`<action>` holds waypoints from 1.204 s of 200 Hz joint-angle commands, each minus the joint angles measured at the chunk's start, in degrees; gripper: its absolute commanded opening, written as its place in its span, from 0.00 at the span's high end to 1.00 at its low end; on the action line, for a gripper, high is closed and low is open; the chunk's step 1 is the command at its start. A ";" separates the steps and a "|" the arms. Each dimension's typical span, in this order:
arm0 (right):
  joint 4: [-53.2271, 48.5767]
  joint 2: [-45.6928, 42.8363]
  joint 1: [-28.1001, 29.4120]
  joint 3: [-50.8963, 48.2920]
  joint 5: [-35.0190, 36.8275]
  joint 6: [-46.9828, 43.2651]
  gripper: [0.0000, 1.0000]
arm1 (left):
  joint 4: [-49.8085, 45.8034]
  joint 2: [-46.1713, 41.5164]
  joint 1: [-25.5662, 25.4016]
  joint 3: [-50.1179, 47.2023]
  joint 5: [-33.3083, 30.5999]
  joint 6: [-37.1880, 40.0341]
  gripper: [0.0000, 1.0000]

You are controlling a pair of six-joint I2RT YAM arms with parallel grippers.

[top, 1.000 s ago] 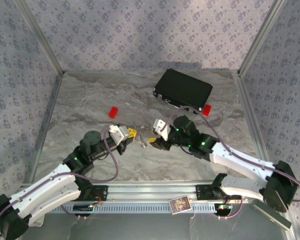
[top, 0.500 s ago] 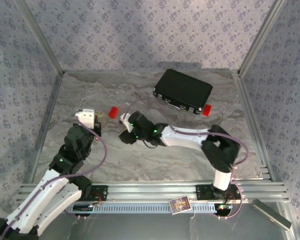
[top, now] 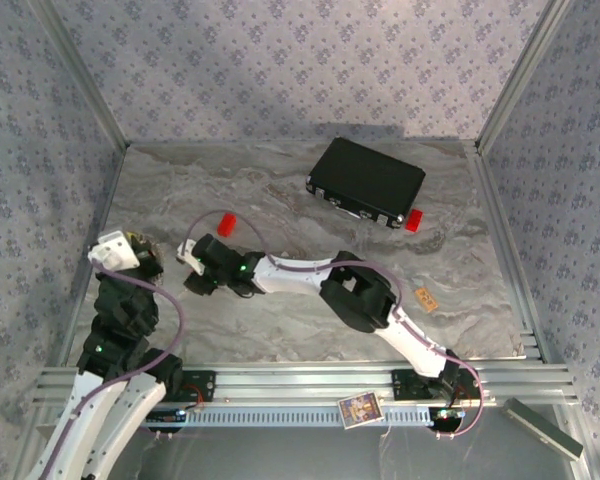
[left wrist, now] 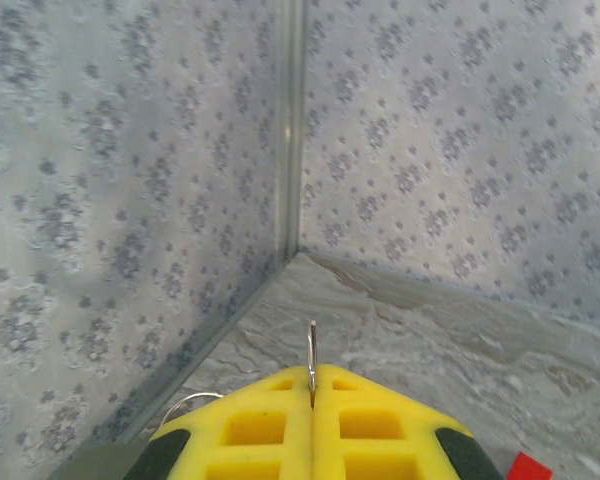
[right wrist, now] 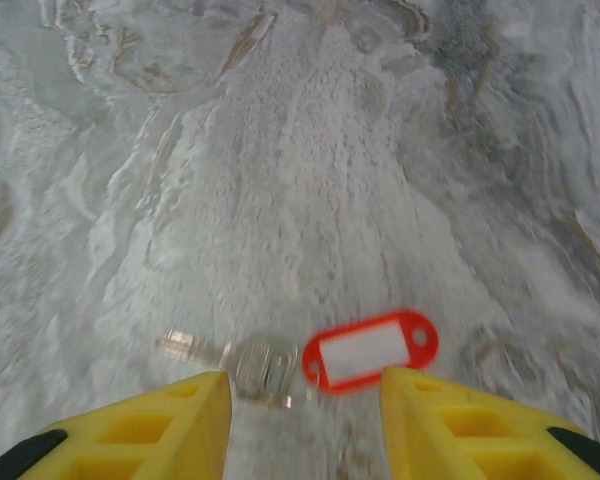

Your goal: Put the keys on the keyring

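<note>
Pinching a thin silvery edge of the keyring [left wrist: 312, 362] upright between pressed-together fingers, the left gripper [left wrist: 313, 388] shows its grip to the wrist camera; overhead, far left of the black case [top: 368, 180], that grip is too small to read. The right gripper [right wrist: 305, 398], fingers spread, hovers above the blurred red-and-white key [right wrist: 365, 350], which lies crosswise, blade leftward, tag rightward; overhead, left of the case, its wrist covers that spot.

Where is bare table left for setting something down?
Bare: back left, between rear wall, left red block and black case; front right, past the small tan tag. Crowded: left of centre, where the right arm reaches the key.
</note>
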 commanded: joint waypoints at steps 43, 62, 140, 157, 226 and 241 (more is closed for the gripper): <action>-7.28 12.03 1.09 15.46 4.50 -4.40 0.53 | -0.65 -1.05 0.46 0.40 -1.86 -3.47 1.00; -9.81 13.63 0.78 17.44 2.93 -3.94 0.54 | -0.44 -0.81 0.46 0.30 -1.14 -4.00 1.00; -18.38 4.76 -0.35 3.35 -0.16 -3.89 0.69 | -0.14 1.46 0.51 0.03 3.23 -5.27 1.00; -17.60 -0.09 -0.39 -4.04 0.66 -3.94 0.71 | 0.17 1.87 0.51 -0.19 4.22 -5.55 1.00; -17.29 -16.55 -1.69 -28.85 5.82 -1.32 0.76 | 1.75 7.20 0.51 0.07 16.62 -4.84 1.00; -17.69 -19.68 -2.29 -33.50 6.69 0.36 0.76 | 2.10 9.47 0.51 0.60 20.39 -4.88 1.00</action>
